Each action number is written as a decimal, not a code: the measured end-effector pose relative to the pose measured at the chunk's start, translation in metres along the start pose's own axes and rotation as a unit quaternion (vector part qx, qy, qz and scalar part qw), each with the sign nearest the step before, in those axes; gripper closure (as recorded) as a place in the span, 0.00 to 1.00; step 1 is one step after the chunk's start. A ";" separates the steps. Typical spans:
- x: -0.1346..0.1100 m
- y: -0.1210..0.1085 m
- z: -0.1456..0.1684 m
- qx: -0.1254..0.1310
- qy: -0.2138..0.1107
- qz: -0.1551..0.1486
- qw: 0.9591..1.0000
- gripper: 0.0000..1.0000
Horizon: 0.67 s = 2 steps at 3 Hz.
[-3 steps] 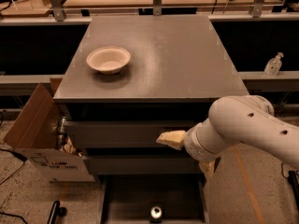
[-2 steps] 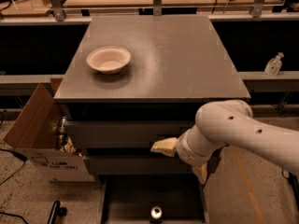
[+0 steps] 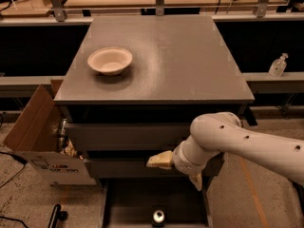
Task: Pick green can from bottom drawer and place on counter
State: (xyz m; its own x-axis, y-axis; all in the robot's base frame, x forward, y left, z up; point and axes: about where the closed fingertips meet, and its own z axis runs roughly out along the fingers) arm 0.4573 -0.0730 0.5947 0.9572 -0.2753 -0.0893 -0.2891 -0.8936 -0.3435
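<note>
The counter (image 3: 190, 65) carries a bowl (image 3: 109, 60) at far left, the bottom drawer (image 3: 128, 203) stands open nearest, the gripper (image 3: 173, 175) hangs above its right side, pincer wide and empty, and the green can (image 3: 158, 216) stands upright on the drawer floor, near centre.

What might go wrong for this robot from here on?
The small dark-green metal can seems to stand upright in the open dark grey bottom drawer; the gripper, above it by the middle drawer front, might tip it if it descends off-centre. The bulky white arm is close to the drawer fronts and might bump them. A pale shallow bowl sits on the left of the dark grey counter; setting the can there risks a knock.
</note>
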 end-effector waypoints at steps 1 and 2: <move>0.000 0.000 0.000 0.000 0.000 0.000 1.000 0.00; 0.005 0.000 0.052 -0.022 -0.009 -0.038 0.999 0.00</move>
State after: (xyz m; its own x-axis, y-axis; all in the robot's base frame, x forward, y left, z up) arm 0.4626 -0.0558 0.5458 0.9764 -0.1998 -0.0820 -0.2155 -0.9262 -0.3093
